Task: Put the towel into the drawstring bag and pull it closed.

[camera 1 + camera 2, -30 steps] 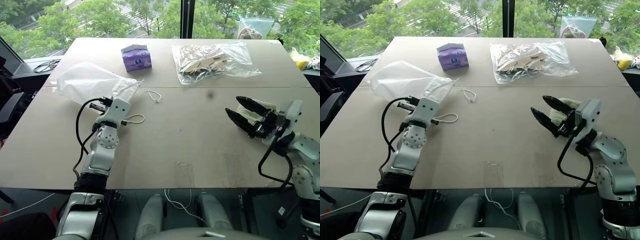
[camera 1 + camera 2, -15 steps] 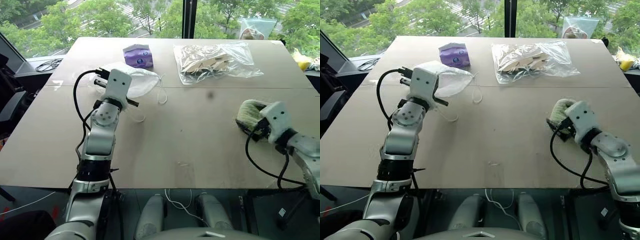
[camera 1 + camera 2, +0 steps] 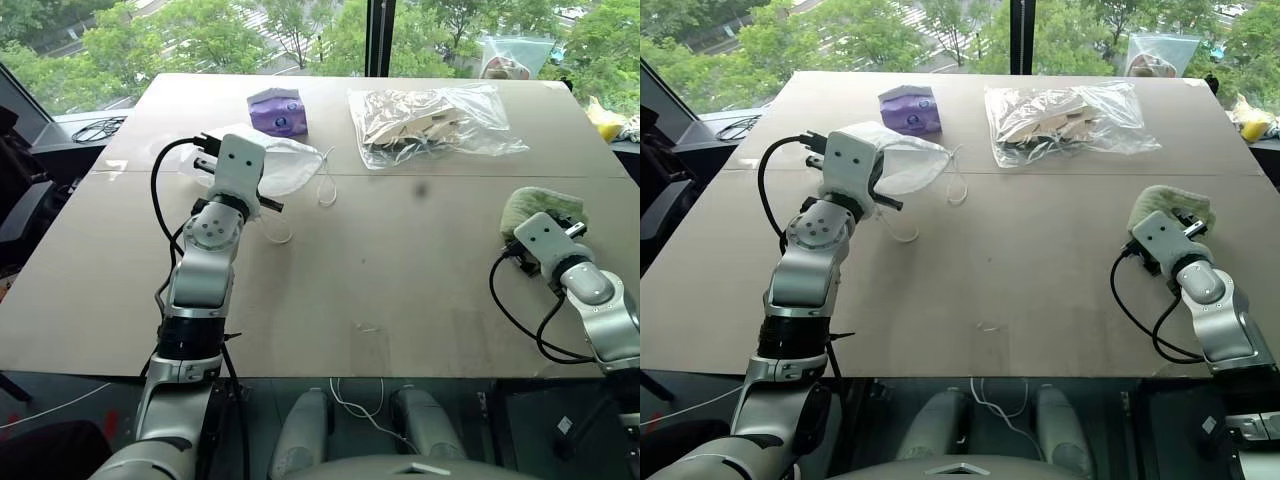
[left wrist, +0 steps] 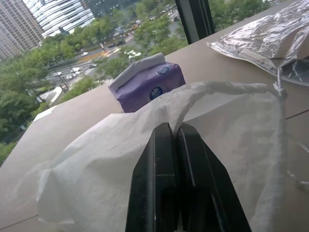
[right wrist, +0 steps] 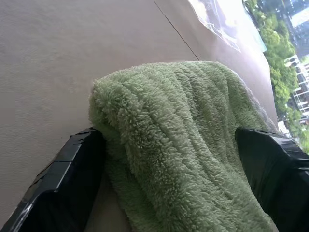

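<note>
Towel (image 5: 183, 140) is lying at the table's (image 3: 400, 270) right edge, sitting between the right gripper's (image 5: 178, 193) wide-open fingers, ungripped. Left gripper (image 4: 176, 145) is pinching the drawstring bag (image 3: 285, 165) fully closed. Risk: towel sliding off the edge; bag mouth staying collapsed.

Tan surface (image 3: 400, 270) carries: purple tissue box (image 3: 276, 110), clear plastic bag (image 3: 430, 118), towel (image 3: 540, 208) at right edge, drawstring bag (image 3: 285, 165), possibly partly lifted.
</note>
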Action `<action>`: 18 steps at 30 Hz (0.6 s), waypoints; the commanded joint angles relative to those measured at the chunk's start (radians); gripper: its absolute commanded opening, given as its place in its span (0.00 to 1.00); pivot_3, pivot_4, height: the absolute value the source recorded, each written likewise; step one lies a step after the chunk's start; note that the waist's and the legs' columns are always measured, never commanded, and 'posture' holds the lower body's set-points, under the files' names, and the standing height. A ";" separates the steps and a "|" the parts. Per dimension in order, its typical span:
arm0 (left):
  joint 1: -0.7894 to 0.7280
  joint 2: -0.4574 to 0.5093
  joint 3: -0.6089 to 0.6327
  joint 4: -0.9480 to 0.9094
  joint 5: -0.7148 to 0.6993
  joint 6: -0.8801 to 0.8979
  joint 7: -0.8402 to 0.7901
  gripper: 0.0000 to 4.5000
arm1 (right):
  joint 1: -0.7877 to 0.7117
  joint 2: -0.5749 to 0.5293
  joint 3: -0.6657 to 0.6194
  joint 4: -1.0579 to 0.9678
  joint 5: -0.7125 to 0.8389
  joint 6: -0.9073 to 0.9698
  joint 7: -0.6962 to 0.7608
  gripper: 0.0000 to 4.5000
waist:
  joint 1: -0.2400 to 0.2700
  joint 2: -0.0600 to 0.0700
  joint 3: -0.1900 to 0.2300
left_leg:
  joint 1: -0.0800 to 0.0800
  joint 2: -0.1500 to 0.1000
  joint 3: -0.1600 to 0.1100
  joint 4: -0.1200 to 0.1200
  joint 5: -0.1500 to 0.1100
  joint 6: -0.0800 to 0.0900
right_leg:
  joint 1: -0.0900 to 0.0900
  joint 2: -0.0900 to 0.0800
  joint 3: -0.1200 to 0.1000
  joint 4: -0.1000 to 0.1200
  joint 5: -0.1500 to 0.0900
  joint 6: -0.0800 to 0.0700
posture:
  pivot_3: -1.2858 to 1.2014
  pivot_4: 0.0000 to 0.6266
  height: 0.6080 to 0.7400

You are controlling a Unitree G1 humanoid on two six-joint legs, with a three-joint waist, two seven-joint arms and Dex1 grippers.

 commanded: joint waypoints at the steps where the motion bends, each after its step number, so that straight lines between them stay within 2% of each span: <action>1: -0.009 0.003 0.011 -0.016 -0.006 -0.027 0.000 0.00 | -0.070 0.104 -0.140 0.071 0.131 0.146 -0.029 0.99 | -0.002 -0.001 0.000 | 0.001 0.000 0.000 0.000 0.000 0.000 | 0.001 0.000 0.000 0.000 0.000 0.000 | 0.52 0.24 1.00; 6: -0.016 -0.002 0.005 -0.002 -0.017 -0.043 -0.007 0.00 | -0.154 0.146 -0.216 0.172 0.226 0.233 0.005 0.99 | -0.011 -0.001 -0.001 | 0.002 0.000 0.000 0.003 0.001 0.000 | 0.003 0.000 0.000 0.000 0.002 0.002 | 0.52 0.24 1.00; 7: -0.017 -0.004 0.004 0.000 -0.019 -0.047 -0.009 0.00 | -0.167 0.147 -0.229 0.195 0.244 0.251 0.011 0.88 | -0.012 -0.001 -0.001 | 0.002 0.000 0.000 0.003 0.001 0.000 | 0.003 0.000 0.000 0.000 0.002 0.002 | 0.52 0.24 1.00; 8: -0.018 -0.006 0.003 0.003 -0.022 -0.053 -0.011 0.00 | -0.177 0.147 -0.241 0.214 0.258 0.262 0.011 0.82 | -0.012 -0.001 -0.001 | 0.002 0.000 0.000 0.003 0.001 0.000 | 0.003 0.000 0.000 0.000 0.002 0.003 | 0.52 0.24 1.00; 11: -0.021 -0.014 0.011 0.006 -0.046 -0.068 -0.023 0.00 | -0.208 0.149 -0.281 0.252 0.298 0.280 0.003 0.54 | -0.012 -0.001 -0.001 | 0.002 0.000 -0.001 0.003 0.001 0.000 | 0.003 0.001 0.000 0.000 0.003 0.002 | 0.52 0.24 1.00; 16: -0.037 -0.049 0.056 0.009 -0.135 -0.043 -0.048 0.00 | -0.240 0.151 -0.308 0.251 0.318 0.224 -0.006 0.02 | -0.018 -0.001 -0.001 | 0.001 0.000 0.000 0.002 0.001 0.000 | 0.003 0.000 0.000 -0.001 0.004 0.000 | 0.52 0.24 1.00; 18: -0.047 -0.066 0.083 0.008 -0.205 -0.019 -0.083 0.00 | -0.247 0.165 -0.321 0.213 0.348 0.213 0.002 0.01 | -0.020 -0.001 -0.001 | 0.001 0.000 -0.001 0.002 0.001 0.000 | 0.003 0.001 0.000 -0.001 0.004 0.000 | 0.52 0.24 1.00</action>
